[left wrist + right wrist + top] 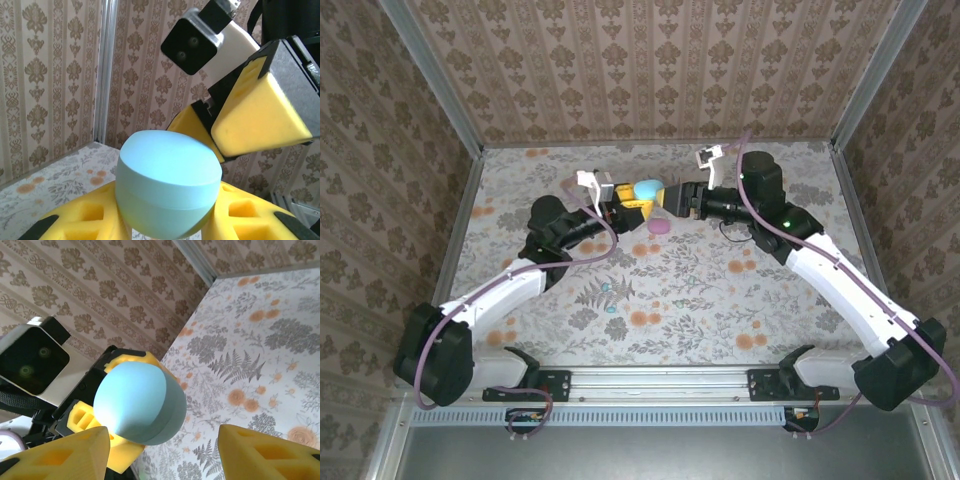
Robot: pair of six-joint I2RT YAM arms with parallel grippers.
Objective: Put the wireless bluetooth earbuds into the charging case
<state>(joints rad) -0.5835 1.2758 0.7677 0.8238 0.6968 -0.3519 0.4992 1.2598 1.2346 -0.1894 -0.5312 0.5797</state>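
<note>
A pale blue, pebble-shaped charging case (167, 182), its lid closed, is lifted off the mat. My left gripper (623, 207) is shut on the case (647, 188) between its yellow foam fingers (82, 220). From the right, my right gripper (672, 200) faces the case (137, 402) and stands open, its yellow fingers (55, 455) spread wide on either side and clear of it. One of those fingers (260, 120) hangs just above the lid. Small teal earbuds (605, 287) seem to lie on the mat nearer the arms.
A rounded pink piece (660, 225) lies on the floral mat (770, 300) just below the two grippers; I cannot tell if it is a case or a bud. Patterned walls (650, 70) close in the back and sides.
</note>
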